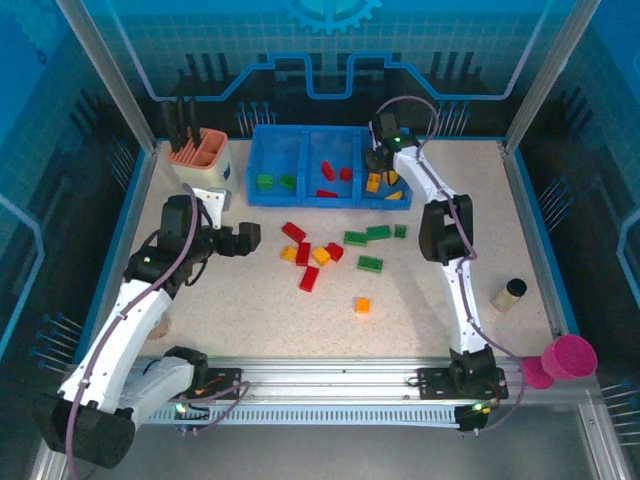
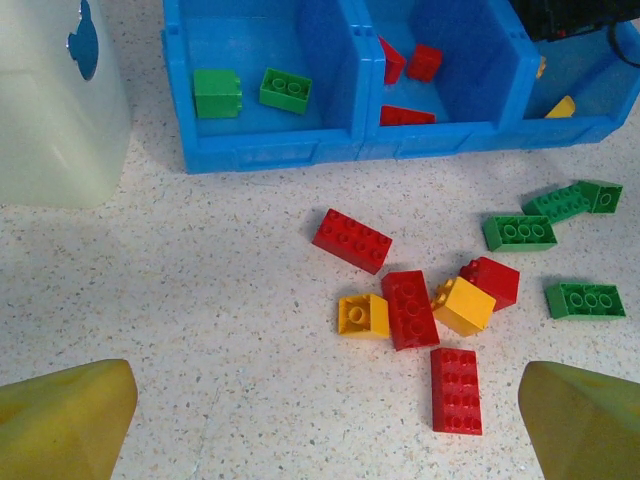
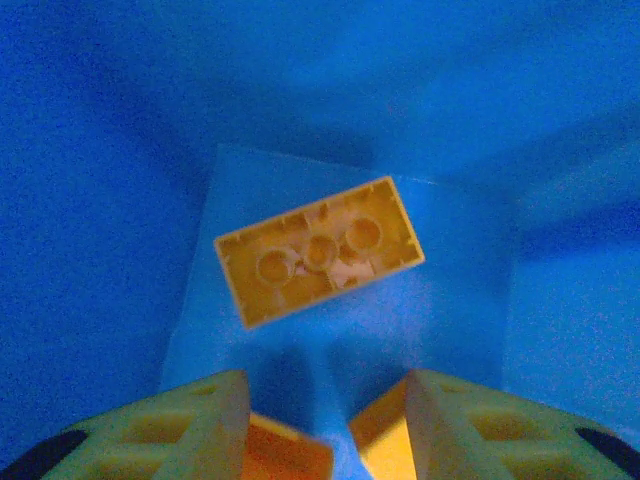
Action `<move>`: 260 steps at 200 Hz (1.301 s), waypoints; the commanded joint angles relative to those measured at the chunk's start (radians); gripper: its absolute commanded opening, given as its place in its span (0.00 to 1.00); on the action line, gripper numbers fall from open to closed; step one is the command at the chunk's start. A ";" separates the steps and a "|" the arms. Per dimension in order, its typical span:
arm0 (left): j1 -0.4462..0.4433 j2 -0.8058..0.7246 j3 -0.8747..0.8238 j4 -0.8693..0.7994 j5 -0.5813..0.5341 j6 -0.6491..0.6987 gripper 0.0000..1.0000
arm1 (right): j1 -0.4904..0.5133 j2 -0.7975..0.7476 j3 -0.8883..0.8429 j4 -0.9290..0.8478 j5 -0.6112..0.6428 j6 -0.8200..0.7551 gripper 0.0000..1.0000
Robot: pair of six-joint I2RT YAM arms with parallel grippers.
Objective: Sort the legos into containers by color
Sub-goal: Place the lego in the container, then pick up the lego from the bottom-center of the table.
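Observation:
The blue tray point(image 1: 300, 197) holds green legos point(image 2: 240, 90) in its left compartment, red ones point(image 2: 424, 62) in the middle and yellow ones point(image 1: 373, 182) on the right. My right gripper point(image 1: 380, 160) reaches into the right compartment. Its jaws point(image 3: 340, 420) stand apart with a gap between them, and a yellow brick point(image 3: 318, 250) lies upside down on the floor just ahead. Loose red, yellow and green legos point(image 2: 408, 308) lie on the table before the tray. My left gripper point(image 2: 325, 420) hovers wide open just left of that pile, holding nothing.
A beige holder with black tools point(image 1: 198, 152) stands left of the tray. A single orange brick point(image 1: 361, 304) lies nearer the front. A small cylinder point(image 1: 509, 294) and a magenta cup point(image 1: 568, 357) sit at the right.

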 commanded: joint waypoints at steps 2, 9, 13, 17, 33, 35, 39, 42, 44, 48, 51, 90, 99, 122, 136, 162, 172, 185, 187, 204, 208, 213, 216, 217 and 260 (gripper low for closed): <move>0.011 -0.016 0.034 0.018 0.024 0.010 0.99 | 0.031 -0.224 -0.148 0.009 0.000 0.039 0.49; 0.013 -0.023 0.039 0.020 0.036 0.006 0.99 | 0.041 -0.286 -0.221 0.022 0.000 0.065 0.49; 0.014 -0.026 0.039 0.020 0.044 0.007 0.99 | 0.046 -0.320 -0.257 0.027 -0.001 0.080 0.50; 0.014 -0.030 0.040 0.021 0.050 0.007 0.99 | 0.051 -0.352 -0.294 0.026 -0.004 0.096 0.50; 0.014 -0.046 0.032 0.027 0.068 0.000 1.00 | 0.078 -0.473 -0.421 -0.009 -0.008 0.173 0.50; 0.015 -0.049 0.030 0.028 0.070 0.000 0.99 | 0.083 -0.488 -0.439 -0.013 -0.010 0.180 0.50; 0.015 -0.053 0.029 0.028 0.074 -0.003 0.99 | 0.093 -0.516 -0.471 -0.024 -0.008 0.196 0.51; 0.015 -0.056 0.027 0.027 0.077 -0.005 0.99 | 0.102 -0.536 -0.499 -0.033 -0.005 0.212 0.51; 0.015 -0.057 0.026 0.027 0.076 -0.006 0.99 | 0.107 -0.551 -0.518 -0.037 -0.005 0.222 0.51; 0.015 -0.063 0.023 0.026 0.078 -0.007 0.99 | 0.120 -0.579 -0.557 -0.042 -0.006 0.239 0.51; 0.015 -0.066 0.021 0.026 0.077 -0.009 0.99 | 0.130 -0.601 -0.584 -0.047 -0.008 0.250 0.51; 0.014 -0.113 0.001 0.026 0.082 -0.019 0.99 | 0.294 -0.857 -0.976 -0.039 0.027 0.445 0.53; 0.012 -0.124 -0.001 0.026 0.083 -0.019 0.99 | 0.334 -0.905 -1.042 -0.036 0.053 0.479 0.53; 0.007 -0.153 -0.005 0.028 0.076 -0.019 0.99 | 0.405 -0.962 -1.151 -0.070 0.038 0.579 0.57; 0.003 -0.165 -0.001 0.022 0.049 -0.024 0.99 | 0.443 -0.966 -1.200 -0.089 0.008 0.644 0.62; 0.001 -0.190 -0.010 0.029 0.067 -0.028 0.99 | 0.489 -0.967 -1.289 -0.079 -0.074 0.785 0.67; 0.001 -0.195 -0.013 0.031 0.065 -0.028 0.99 | 0.505 -0.966 -1.316 -0.059 -0.099 0.817 0.68; 0.001 -0.201 -0.017 0.031 0.068 -0.028 0.99 | 0.519 -0.957 -1.335 -0.053 -0.120 0.840 0.68; 0.001 -0.203 -0.017 0.031 0.068 -0.029 0.99 | 0.521 -0.957 -1.337 -0.053 -0.123 0.842 0.69; -0.001 -0.208 -0.021 0.033 0.047 -0.030 0.99 | 0.540 -0.946 -1.354 -0.051 -0.126 0.854 0.69; -0.003 -0.209 -0.020 0.031 0.040 -0.028 0.99 | 0.547 -0.946 -1.361 -0.047 -0.123 0.858 0.69; -0.004 -0.211 -0.021 0.028 0.038 -0.025 0.99 | 0.552 -0.946 -1.370 -0.042 -0.117 0.867 0.68; -0.005 -0.212 -0.022 0.028 0.038 -0.022 0.99 | 0.553 -0.947 -1.376 -0.034 -0.116 0.873 0.68; -0.006 -0.212 -0.022 0.028 0.037 -0.022 0.99 | 0.554 -0.947 -1.378 -0.031 -0.117 0.875 0.68; -0.012 -0.215 -0.028 0.031 0.039 -0.020 1.00 | 0.575 -0.895 -1.410 0.027 -0.137 0.891 0.67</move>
